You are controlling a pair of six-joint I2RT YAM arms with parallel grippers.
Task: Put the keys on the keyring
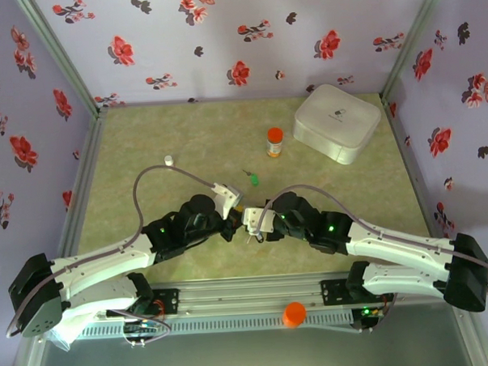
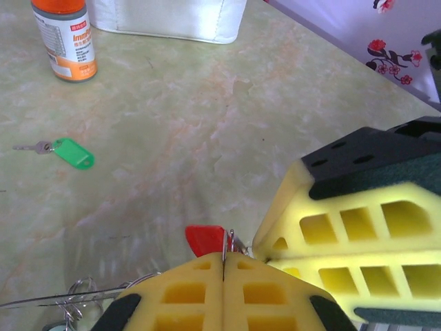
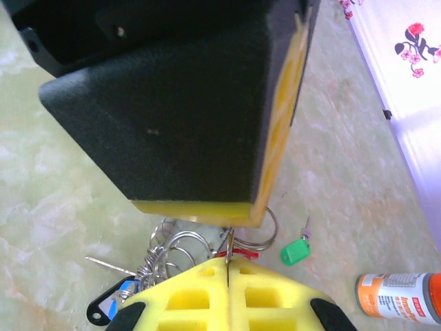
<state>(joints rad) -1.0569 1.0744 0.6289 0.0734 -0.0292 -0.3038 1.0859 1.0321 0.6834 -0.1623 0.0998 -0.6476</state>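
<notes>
— Where are the keys?
— One tiny green-tagged metal key (image 1: 252,180) lies alone on the table, far of the arms, near the orange-capped white bottle (image 1: 274,141). A red plastic tag (image 2: 205,239) sits at the left gripper (image 2: 222,265) tips, and the thin silver wire keyring (image 2: 41,301) is just left.
— The fingers?
— Left gripper and right gripper (image 3: 227,265) are both pressed together, with thin metal in each seam.

Left white-and-black arm (image 1: 102,266) and right white-and-black arm (image 1: 401,253) both reach inward from the near edge, forearms low, converging at table centre. Left gripper with yellow ribbed fingers (image 2: 222,258): jaws pressed flat together. Right gripper, same yellow ribbed build (image 3: 227,263): jaws closed tight. The two tips sit nose to nose, just beside each other.
</notes>
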